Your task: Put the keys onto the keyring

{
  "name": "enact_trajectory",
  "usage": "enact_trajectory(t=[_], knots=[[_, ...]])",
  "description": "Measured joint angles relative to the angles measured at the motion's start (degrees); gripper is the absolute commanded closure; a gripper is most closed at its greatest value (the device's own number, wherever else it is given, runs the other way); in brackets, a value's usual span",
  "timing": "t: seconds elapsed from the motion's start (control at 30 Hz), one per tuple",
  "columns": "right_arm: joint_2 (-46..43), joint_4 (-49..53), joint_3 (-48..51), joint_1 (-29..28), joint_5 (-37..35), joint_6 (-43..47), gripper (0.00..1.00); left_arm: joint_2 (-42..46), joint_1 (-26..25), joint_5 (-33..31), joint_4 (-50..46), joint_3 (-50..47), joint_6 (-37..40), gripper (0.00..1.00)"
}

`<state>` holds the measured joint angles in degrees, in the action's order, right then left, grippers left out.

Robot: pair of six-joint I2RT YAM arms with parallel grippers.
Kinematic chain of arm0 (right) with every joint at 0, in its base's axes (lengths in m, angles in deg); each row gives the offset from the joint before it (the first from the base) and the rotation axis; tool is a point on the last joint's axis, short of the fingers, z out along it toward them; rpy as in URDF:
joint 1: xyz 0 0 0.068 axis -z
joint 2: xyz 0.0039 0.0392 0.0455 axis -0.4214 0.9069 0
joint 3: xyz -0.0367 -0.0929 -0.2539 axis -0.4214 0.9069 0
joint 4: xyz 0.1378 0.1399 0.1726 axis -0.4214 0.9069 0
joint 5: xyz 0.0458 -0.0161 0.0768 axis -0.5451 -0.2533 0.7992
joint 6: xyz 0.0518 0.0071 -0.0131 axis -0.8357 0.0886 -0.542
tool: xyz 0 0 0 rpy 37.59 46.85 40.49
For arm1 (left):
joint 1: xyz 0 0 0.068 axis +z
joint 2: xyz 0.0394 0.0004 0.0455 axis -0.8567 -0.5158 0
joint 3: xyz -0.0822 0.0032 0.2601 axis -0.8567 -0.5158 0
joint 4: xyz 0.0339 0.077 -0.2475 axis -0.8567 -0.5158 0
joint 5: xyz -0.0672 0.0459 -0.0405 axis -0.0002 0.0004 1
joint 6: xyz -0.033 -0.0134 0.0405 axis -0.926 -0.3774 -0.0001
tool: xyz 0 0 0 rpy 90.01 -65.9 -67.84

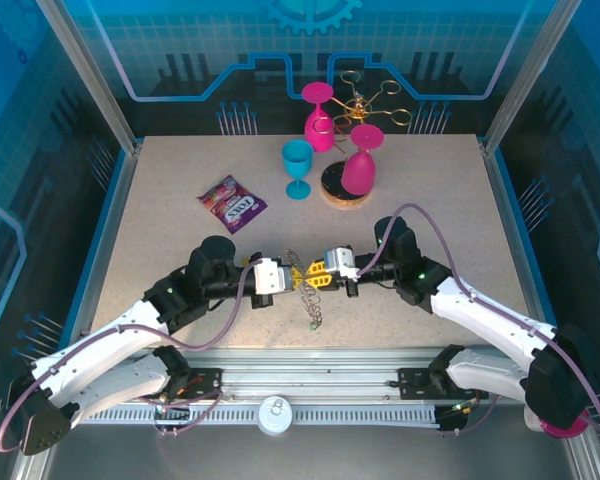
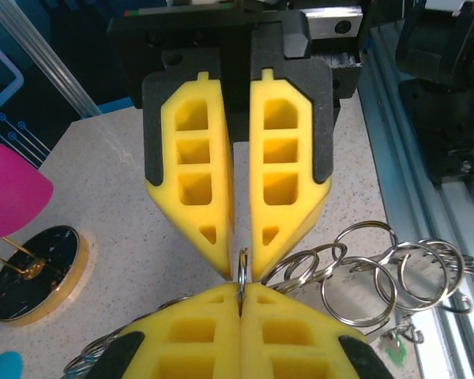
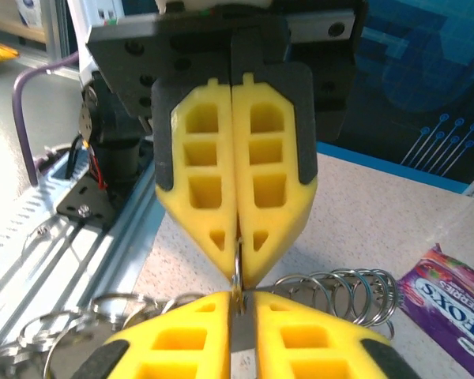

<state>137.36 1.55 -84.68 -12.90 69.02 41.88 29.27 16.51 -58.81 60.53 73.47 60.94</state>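
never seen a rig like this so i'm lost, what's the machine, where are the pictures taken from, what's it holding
Two robot arms at a table, each ending in a yellow two-finger gripper. The wide picture looks down from above; the close-ups come from cameras on each wrist. On the table: a purple candy packet, a blue goblet, two pink goblets, a gold wire stand. The left gripper is shut on a chain of metal rings; the right gripper has its fingers slightly apart around one ring.
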Motion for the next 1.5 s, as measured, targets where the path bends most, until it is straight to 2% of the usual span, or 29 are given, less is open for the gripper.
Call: enact_trajectory(t=[0.23,0.67,0.9,1.5], knots=[[-0.11,3.61,-0.55,-0.15,-2.54,3.23,0.79,-0.04,-0.09,0.00,-2.49,0.07,2.60,1.00],[-0.02,5.25,-2.05,-1.18,-4.11,5.40,0.78,-1.07,-0.13,0.00,-3.69,0.50,3.02,1.00],[-0.85,6.71,-2.03,-1.66,-9.60,8.17,0.78,-1.18,-0.17,-1.51,-3.69,0.85,3.87,1.00],[1.77,5.40,-2.05,-3.13,-6.10,8.04,0.86,-1.84,-0.50,-1.95,-4.15,1.05,3.87,1.00]])
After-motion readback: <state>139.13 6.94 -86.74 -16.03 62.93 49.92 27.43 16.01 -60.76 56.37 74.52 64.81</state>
